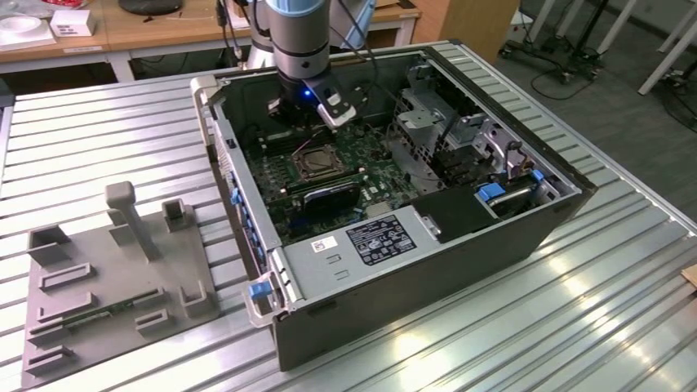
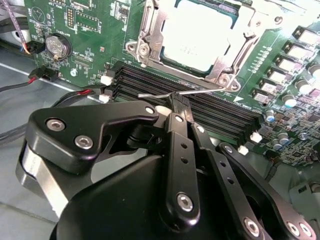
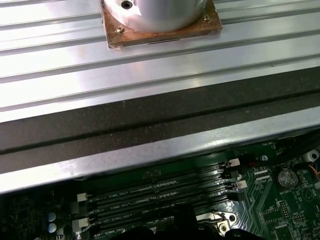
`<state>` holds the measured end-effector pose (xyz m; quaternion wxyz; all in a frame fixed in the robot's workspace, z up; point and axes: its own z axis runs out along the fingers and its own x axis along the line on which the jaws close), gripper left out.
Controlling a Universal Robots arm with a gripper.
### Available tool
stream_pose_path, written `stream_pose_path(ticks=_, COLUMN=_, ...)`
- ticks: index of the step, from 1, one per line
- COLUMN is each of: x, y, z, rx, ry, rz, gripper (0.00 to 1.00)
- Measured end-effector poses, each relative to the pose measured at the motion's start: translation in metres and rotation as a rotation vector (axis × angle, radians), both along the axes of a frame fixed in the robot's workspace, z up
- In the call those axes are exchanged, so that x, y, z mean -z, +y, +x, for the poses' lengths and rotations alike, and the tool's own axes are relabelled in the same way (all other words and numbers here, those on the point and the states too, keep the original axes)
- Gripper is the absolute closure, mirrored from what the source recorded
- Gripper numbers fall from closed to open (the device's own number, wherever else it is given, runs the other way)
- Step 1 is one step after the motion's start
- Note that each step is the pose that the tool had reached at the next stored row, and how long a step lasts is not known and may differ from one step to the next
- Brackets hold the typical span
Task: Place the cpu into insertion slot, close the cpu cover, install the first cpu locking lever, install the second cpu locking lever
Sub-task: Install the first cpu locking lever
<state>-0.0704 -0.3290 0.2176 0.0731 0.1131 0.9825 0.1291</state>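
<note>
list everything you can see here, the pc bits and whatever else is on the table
cpu: one, pale silver, seated in the insertion slot
insertion slot: one, silvery rim, on the motherboard
cpu cover: one, silvery frame, lying flat around the cpu
locking lever: one, thin silvery wire, along the cover's edge next to the memory slots
memory slots: about four, black, beside the insertion slot
coin battery: one, silver, on the motherboard
motherboard: one, green, inside the computer case
computer case: one, black, open, on the table
fixture tray: one, grey, to the exterior view's left of the case
table: one, ribbed silver
claw: one, black, inside the case, right by the locking lever
</note>
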Motion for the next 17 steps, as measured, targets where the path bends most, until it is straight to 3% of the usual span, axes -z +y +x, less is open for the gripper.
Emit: stream_pose_path(ticks=17, x=0.0058, y=-0.0004, z=0.0028, rx=0.0, ry=0.0001, rz=0.0, gripper=0.89)
